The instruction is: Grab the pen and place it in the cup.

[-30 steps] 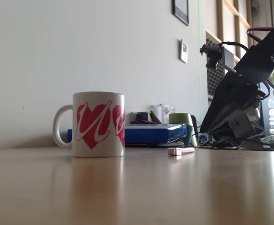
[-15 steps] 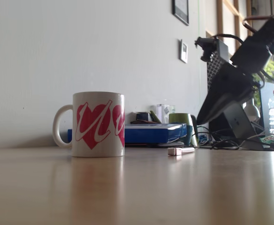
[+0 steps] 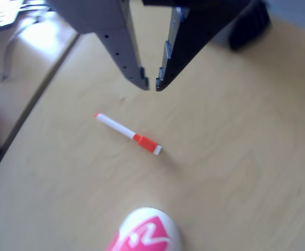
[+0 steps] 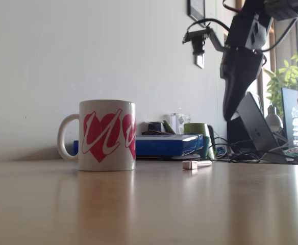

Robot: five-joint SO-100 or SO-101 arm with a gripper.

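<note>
The pen (image 3: 127,132) is a slim white marker with an orange-red cap, lying flat on the wooden table; in the fixed view the pen (image 4: 196,164) shows end-on as a small pale stub. The cup (image 4: 108,135) is a white mug with pink hearts and a handle, standing upright left of the pen; its rim (image 3: 144,232) shows at the bottom of the other view. My gripper (image 3: 152,85) hangs above the pen, apart from it, jaws almost together with nothing between them. In the fixed view the gripper (image 4: 229,116) points down, well above the table.
Behind the cup lie a blue box (image 4: 164,145), a green mug (image 4: 197,133), a laptop (image 4: 256,127) and cables (image 4: 241,155). The table's curved edge (image 3: 37,99) runs along the left in the other view.
The arm has swung more upright; the gripper went from a low slant at the right to pointing more steeply down. Cup and pen have not moved.
</note>
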